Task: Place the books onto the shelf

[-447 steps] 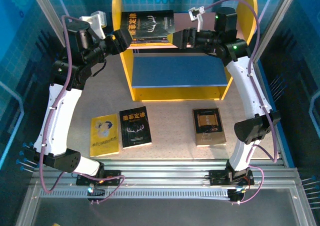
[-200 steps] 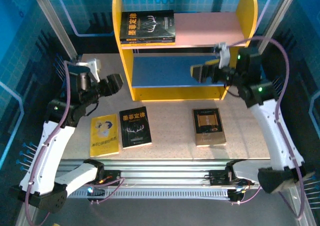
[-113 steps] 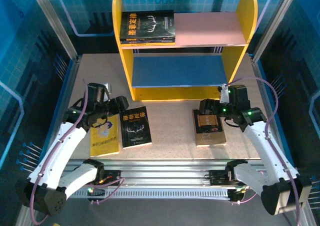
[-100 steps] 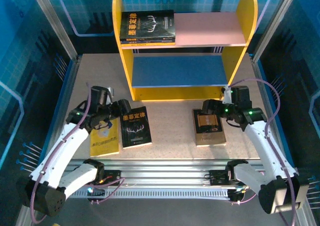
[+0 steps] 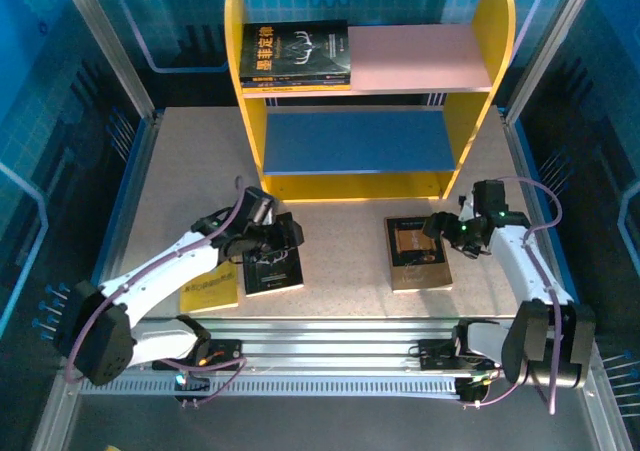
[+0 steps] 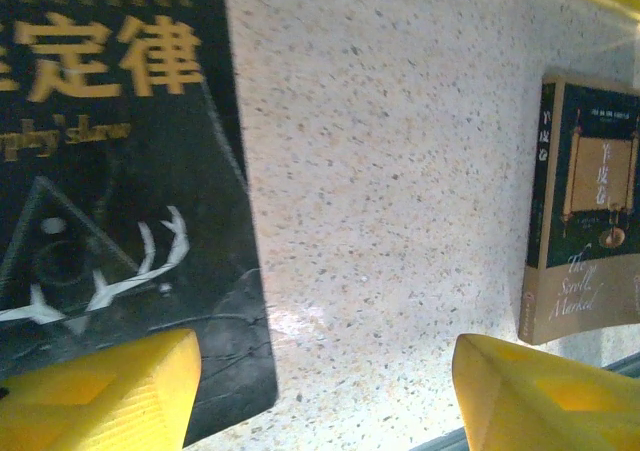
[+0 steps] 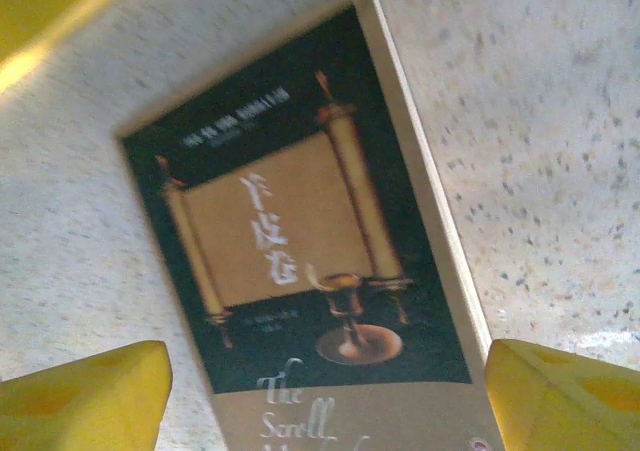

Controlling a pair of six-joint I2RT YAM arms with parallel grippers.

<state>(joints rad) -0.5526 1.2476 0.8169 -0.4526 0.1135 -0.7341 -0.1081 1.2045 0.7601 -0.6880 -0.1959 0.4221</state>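
Overhead, the left gripper [image 5: 288,234] hangs at the black book [image 5: 270,263] and the right gripper [image 5: 438,224] at the brown book [image 5: 418,258], both flat on the table [image 5: 340,236] before the shelf [image 5: 420,59]. Left wrist: fingers [image 6: 100,391] spread, one over the cover's corner. Right wrist: fingers spread astride the brown book. Flat covers could skid rather than lift.

Three books [image 5: 415,261] flat before shelf [image 5: 350,141]

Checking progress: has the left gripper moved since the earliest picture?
Yes. The left gripper has come away from the shelf toward the near edge, now over the black book.
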